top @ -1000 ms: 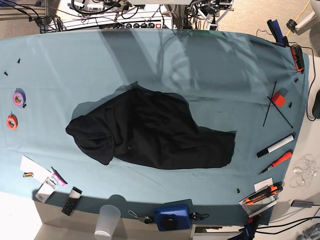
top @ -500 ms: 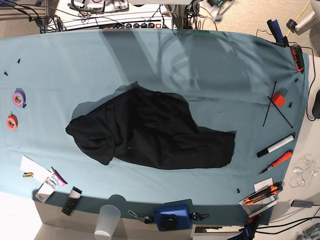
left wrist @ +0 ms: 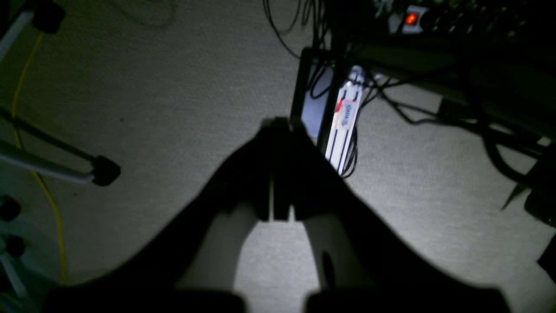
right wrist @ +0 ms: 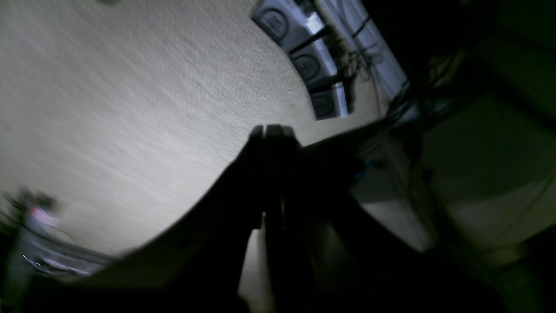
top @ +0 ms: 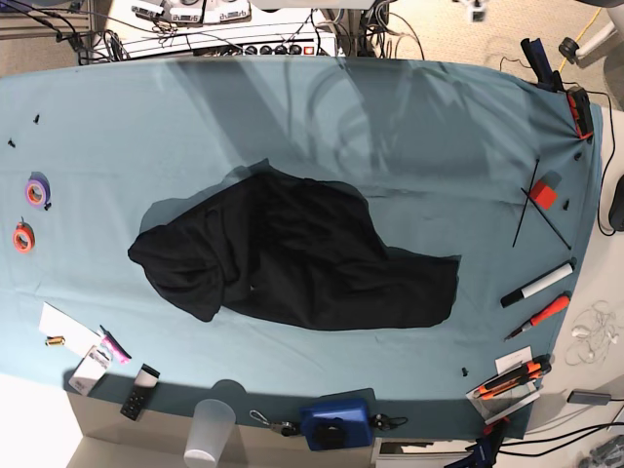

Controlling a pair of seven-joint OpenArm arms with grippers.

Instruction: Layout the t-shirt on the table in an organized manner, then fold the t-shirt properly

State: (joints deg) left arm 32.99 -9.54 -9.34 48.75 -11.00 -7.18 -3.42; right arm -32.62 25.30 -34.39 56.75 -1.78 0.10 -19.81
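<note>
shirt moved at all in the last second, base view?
No. The t-shirt lies in the same crumpled heap on the table, its left edge just as far from the purple tape roll.

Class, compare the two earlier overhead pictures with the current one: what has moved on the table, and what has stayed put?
Nothing on the table moved. The t-shirt lies crumpled in the same spot and shape, untouched, and the tools along the edges sit where they were. No gripper has come over the table.

The teal table [top: 439,127] bears a crumpled black t-shirt [top: 292,253] at centre, small tools along its edges.
</note>
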